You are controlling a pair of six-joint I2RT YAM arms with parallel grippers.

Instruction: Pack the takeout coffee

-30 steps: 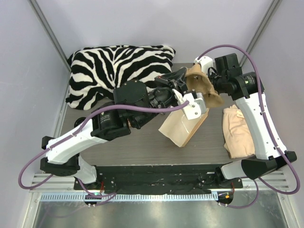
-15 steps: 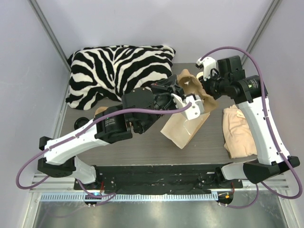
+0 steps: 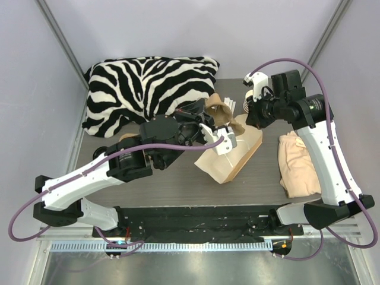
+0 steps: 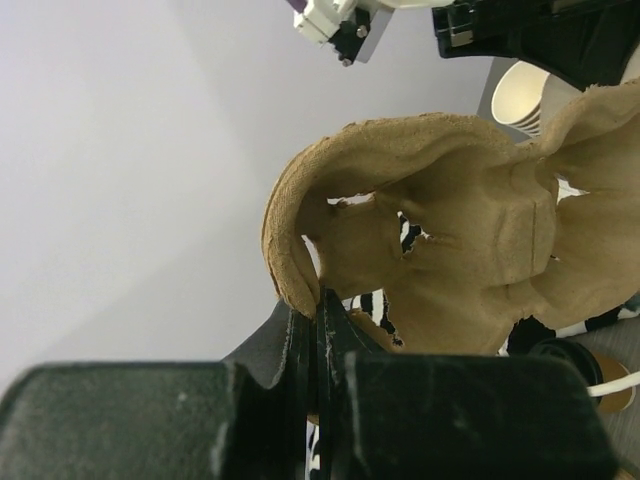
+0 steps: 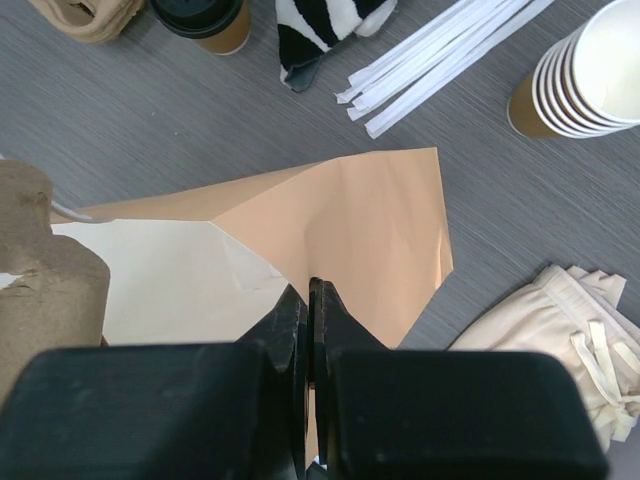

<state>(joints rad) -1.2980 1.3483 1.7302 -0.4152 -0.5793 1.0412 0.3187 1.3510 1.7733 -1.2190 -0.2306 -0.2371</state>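
Nearest me, one brown paper bag (image 5: 370, 220) lies open on the table (image 3: 178, 181), and the right gripper (image 5: 313, 290) is pinched tight on its rim. One cream cloth (image 3: 297, 163) lies just to its right. The left gripper (image 4: 318, 300) is clamped on the edge of one pulp carrier (image 4: 470, 230), held up beside the bag's mouth. The coffee (image 5: 205, 18), one lidded cup, stands on the table beyond the bag, well apart from both grippers, just beside a corner of the one zebra pillow (image 3: 142, 86). Farther back lie white straws (image 5: 440, 50), too overlapped to count, and one stack (image 5: 585, 70) of about five lidless cups
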